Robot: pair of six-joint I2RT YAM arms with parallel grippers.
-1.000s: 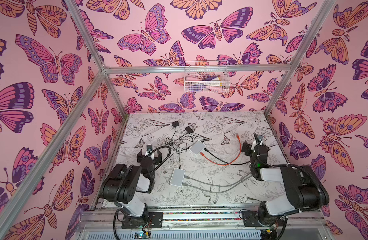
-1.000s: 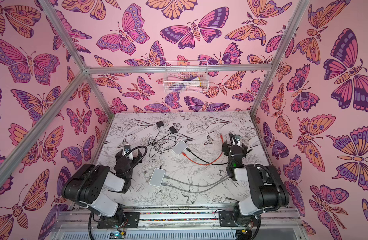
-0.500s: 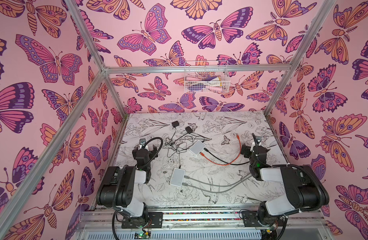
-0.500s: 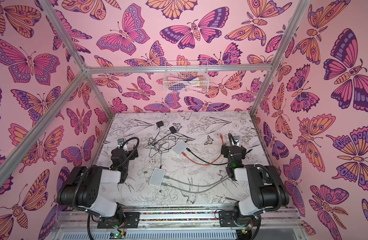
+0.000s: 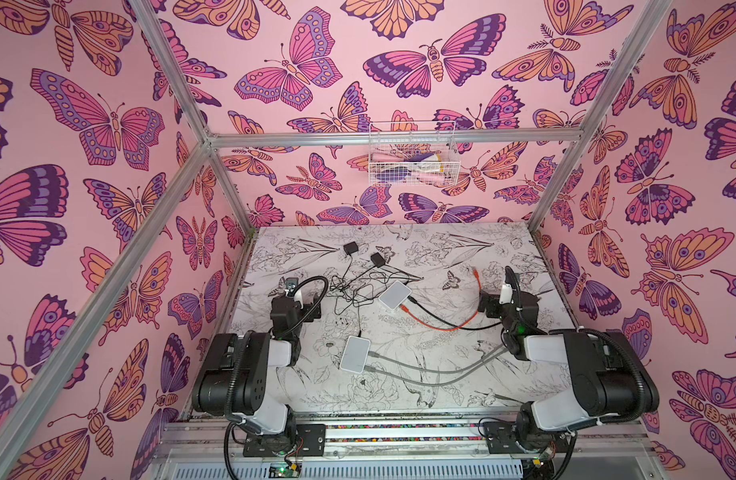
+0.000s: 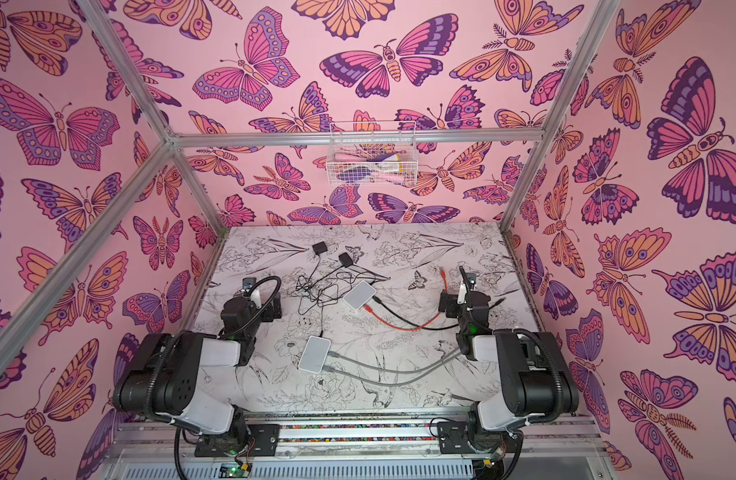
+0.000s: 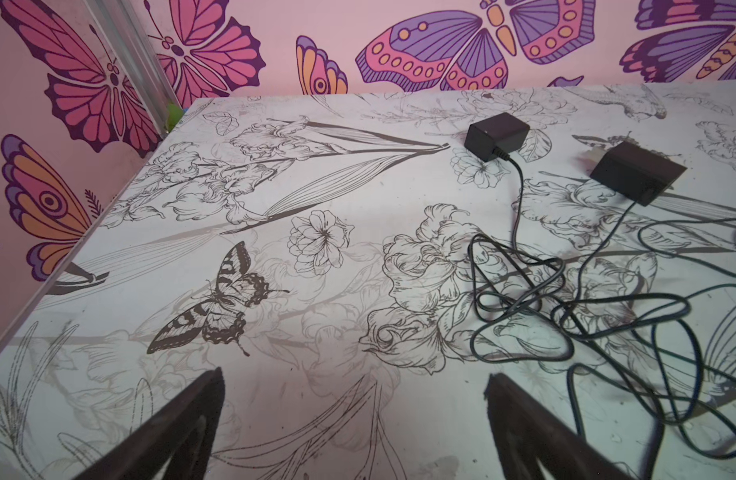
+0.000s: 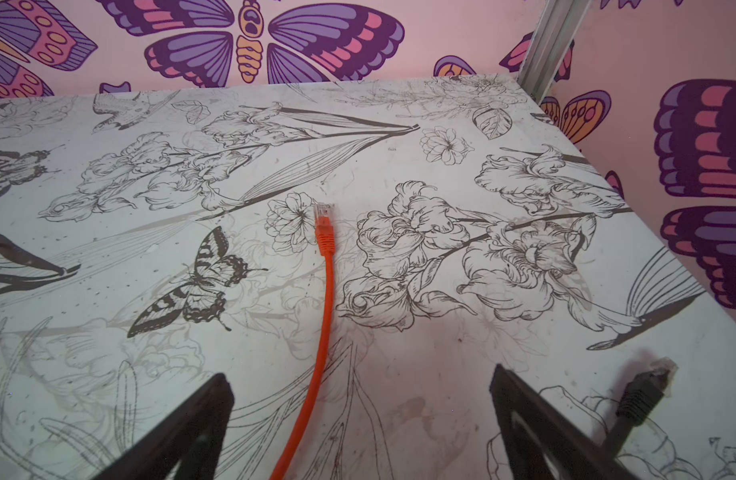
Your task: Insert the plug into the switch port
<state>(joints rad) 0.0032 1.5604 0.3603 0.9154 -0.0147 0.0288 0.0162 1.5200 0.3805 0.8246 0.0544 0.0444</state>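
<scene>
We see both sets of fingers spread wide, holding nothing: left gripper (image 7: 354,376) by the table's (image 5: 441,249) left edge, right gripper (image 8: 360,374) by its right edge. The orange plug (image 8: 324,216) lies just ahead of it, apart from the white switch (image 5: 394,295).

L gripper (image 7: 354,374) barely moved, still beside cable tangle (image 5: 349,291); arm now pointing straight fwd.

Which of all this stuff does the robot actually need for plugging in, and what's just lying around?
Likely part of the job:
orange plug, lying loose in front of the open right gripper
far white switch
near white switch
black plug, also loose

Probably just lying about:
two black power adapters
grey cables
wire basket on the back wall
</scene>
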